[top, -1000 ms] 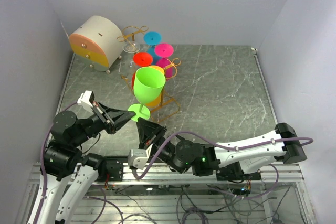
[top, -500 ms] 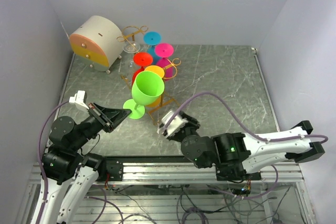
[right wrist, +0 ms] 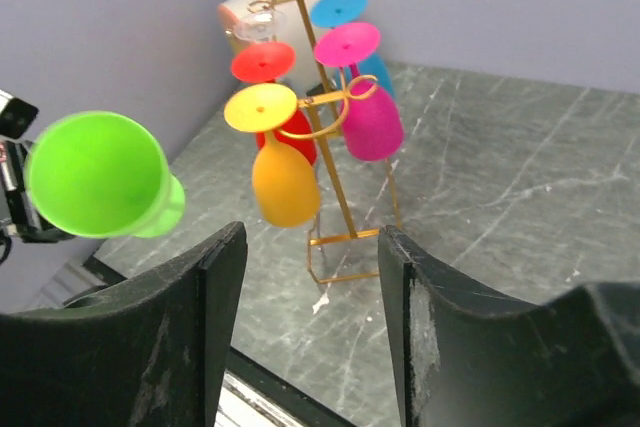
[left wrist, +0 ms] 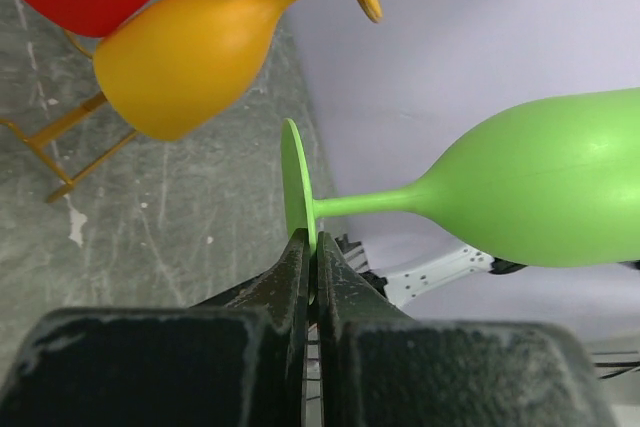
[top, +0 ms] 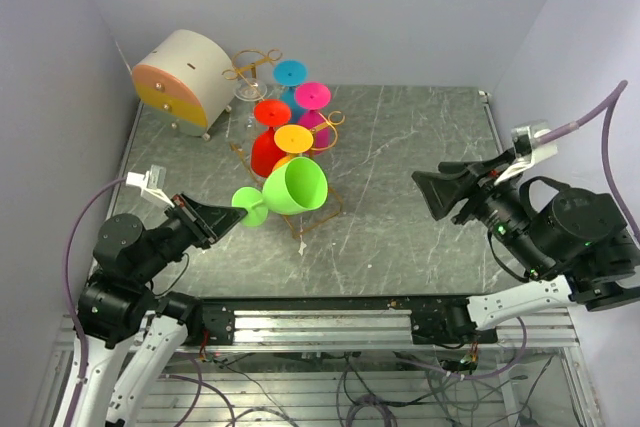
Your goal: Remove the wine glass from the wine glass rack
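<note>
The left pincer (left wrist: 312,265) is clamping the foot of the green glass (top: 295,185), holding it tilted in the air, off the rails, near the rack (right wrist: 345,209). The right pincer (top: 435,192), jaws apart, is hovering empty over the worktop's (top: 400,147) right side.

Dark grey marbled surface (top: 420,167), white-veined. Plain pale lilac walls (top: 380,7) closed it in behind and on both sides. Aluminium rail (top: 330,325) ran along its near edge. Round white-and-orange drawer box (top: 185,72) sat at its far left corner. Light was even, soft.
</note>
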Robot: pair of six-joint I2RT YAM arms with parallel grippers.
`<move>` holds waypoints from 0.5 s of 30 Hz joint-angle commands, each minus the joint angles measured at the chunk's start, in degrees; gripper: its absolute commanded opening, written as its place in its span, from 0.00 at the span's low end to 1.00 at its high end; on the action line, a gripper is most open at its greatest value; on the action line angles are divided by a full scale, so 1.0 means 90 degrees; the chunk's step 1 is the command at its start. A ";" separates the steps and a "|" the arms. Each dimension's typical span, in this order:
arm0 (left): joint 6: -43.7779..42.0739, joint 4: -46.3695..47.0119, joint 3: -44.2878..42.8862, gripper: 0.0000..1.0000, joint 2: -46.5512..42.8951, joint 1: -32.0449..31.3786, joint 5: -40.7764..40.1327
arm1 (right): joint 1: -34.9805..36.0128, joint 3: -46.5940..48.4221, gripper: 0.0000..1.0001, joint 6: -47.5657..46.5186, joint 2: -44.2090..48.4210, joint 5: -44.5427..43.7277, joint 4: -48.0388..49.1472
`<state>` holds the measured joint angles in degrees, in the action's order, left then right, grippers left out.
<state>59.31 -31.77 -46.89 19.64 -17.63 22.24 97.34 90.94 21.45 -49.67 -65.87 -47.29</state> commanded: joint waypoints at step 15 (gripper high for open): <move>-0.1466 -0.0216 -0.0506 0.07 0.0027 0.0005 0.0255 | 0.1942 0.1588 0.66 0.0142 -0.1781 0.1353 -0.0823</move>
<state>47.33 -37.01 -52.16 21.06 -17.63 22.28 97.34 102.56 22.09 -65.34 -55.16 -52.73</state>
